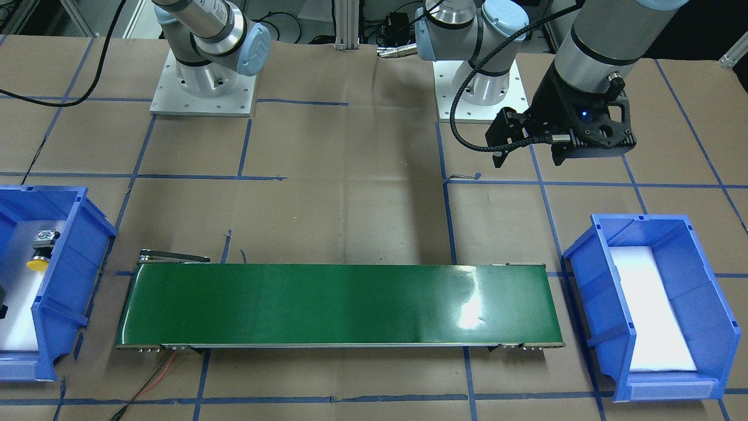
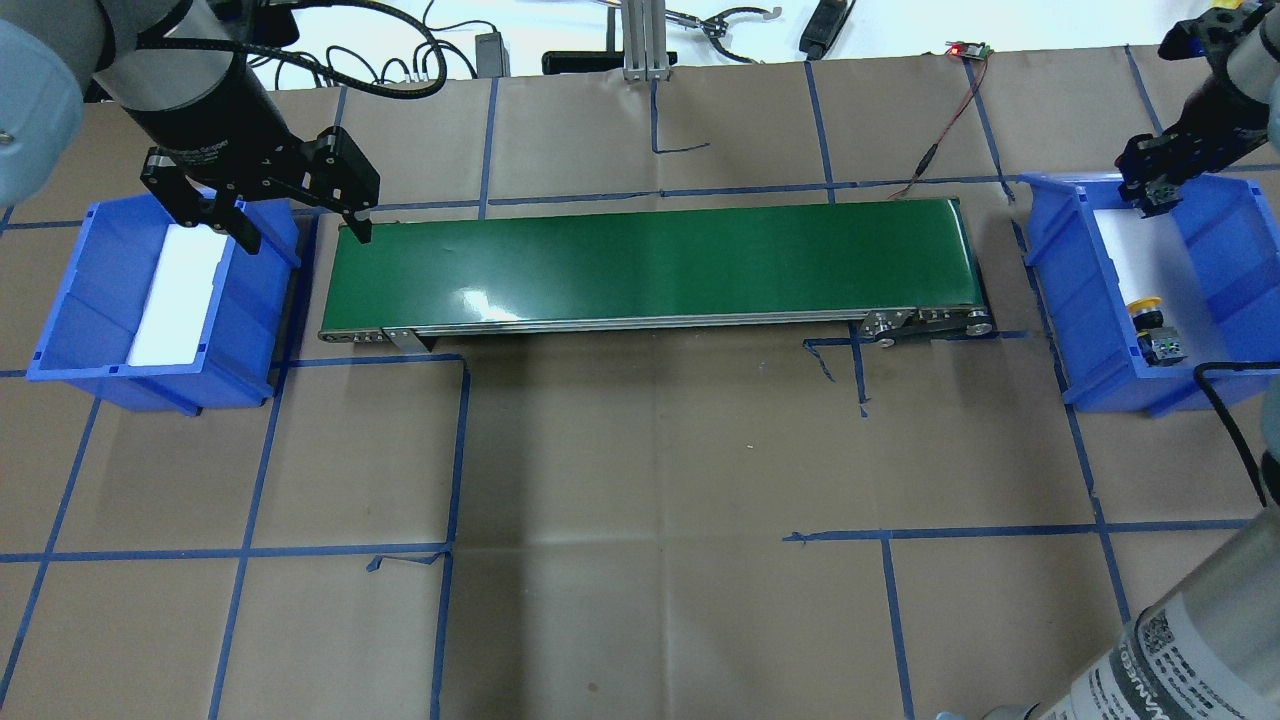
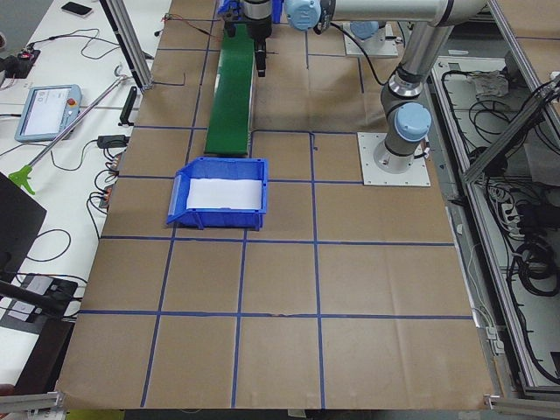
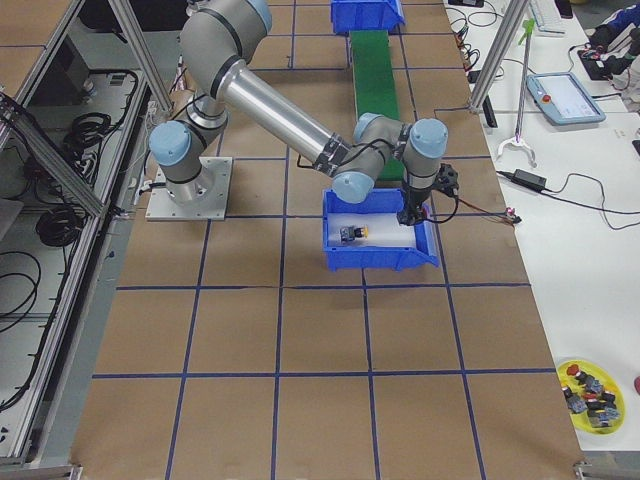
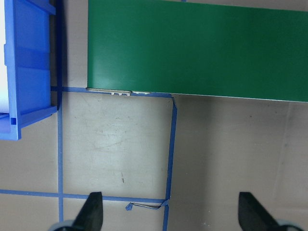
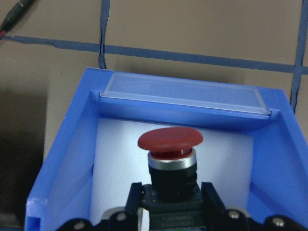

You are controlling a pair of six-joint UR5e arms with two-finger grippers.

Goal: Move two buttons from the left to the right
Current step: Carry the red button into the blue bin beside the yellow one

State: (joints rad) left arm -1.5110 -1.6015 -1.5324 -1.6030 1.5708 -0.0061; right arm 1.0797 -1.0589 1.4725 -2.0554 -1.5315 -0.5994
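right gripper (image 6: 172, 204) is pinching red-capped button (image 6: 169, 139) over right blue bin (image 6: 62, 159) | yellow-capped button (image 2: 1146, 306) is lying inside | left gripper (image 2: 303, 232) is hovering, fingers spread, between left blue bin (image 2: 85, 300) and green conveyor belt (image 2: 650, 260)

Silver arms (image 1: 608, 35), pale blue joint caps (image 1: 255, 49), black left gripper (image 2: 303, 236), ribbed black cable (image 1: 456, 102), bolted base plates (image 1: 169, 102)

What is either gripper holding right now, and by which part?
The right gripper grips the red button by the block behind its collar, over the blue bin. The left gripper is open and empty.
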